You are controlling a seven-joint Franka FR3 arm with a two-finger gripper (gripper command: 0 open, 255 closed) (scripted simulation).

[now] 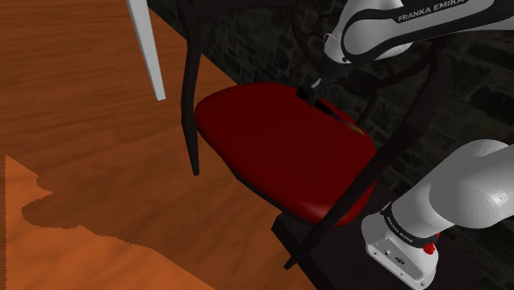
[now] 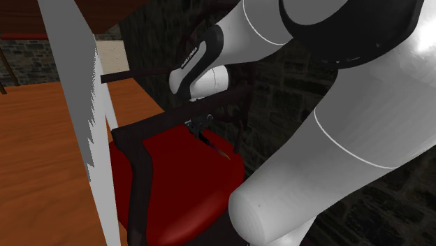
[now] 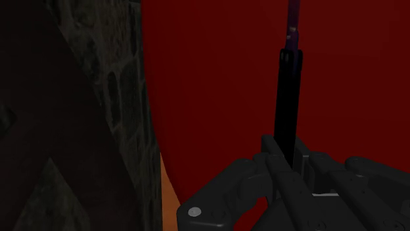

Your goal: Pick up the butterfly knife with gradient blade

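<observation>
Near the wall-side edge of the dark red rounded chair seat (image 1: 264, 148), my black two-finger gripper (image 3: 287, 152) pinches the slim black-handled, purple-bladed butterfly knife (image 3: 288, 98) by its handle end. I judge this keeps the blade pointing away from the fingers.

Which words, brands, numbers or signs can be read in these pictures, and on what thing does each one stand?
"FRANKA EMIKA": light letters on the white arm's dark band, in the shoulder view.
Slanted light lettering on the arm's dark band in the second exterior view: too small to read.
Nothing can be read on the butterfly knife or the red seat.
</observation>
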